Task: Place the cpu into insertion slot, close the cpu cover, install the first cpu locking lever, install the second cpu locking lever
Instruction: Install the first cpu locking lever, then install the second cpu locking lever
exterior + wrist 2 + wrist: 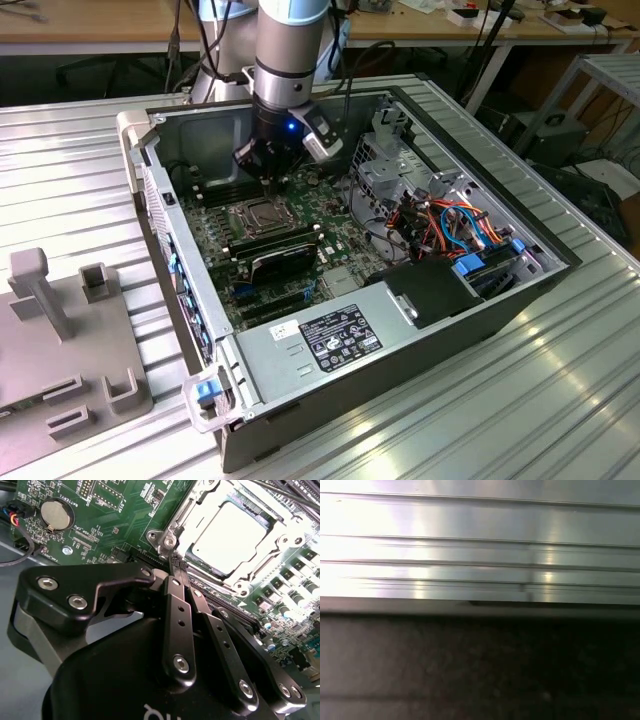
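Note:
The cpu (227, 535) lies flat in the insertion slot (165, 540), its silver top bright under the light. The cpu cover (272, 555) is down around it as a silver frame. In the exterior view the cpu (258, 213) sits on the green board inside the open computer case. My gripper (177, 565) hangs just beside one corner of the slot, and its black fingers (180, 610) meet at the tips with nothing visible between them. The exterior view puts the gripper (268, 180) just behind the slot, low over the board. I cannot make out either locking lever.
A grey power-supply box (330, 335) fills the case's near end, with a black card (283, 262) between it and the slot. Coloured cables and a drive cage (450, 225) lie at the exterior view's right. A coin battery (56, 512) sits on the board. A grey fixture (60, 340) stands outside the case.

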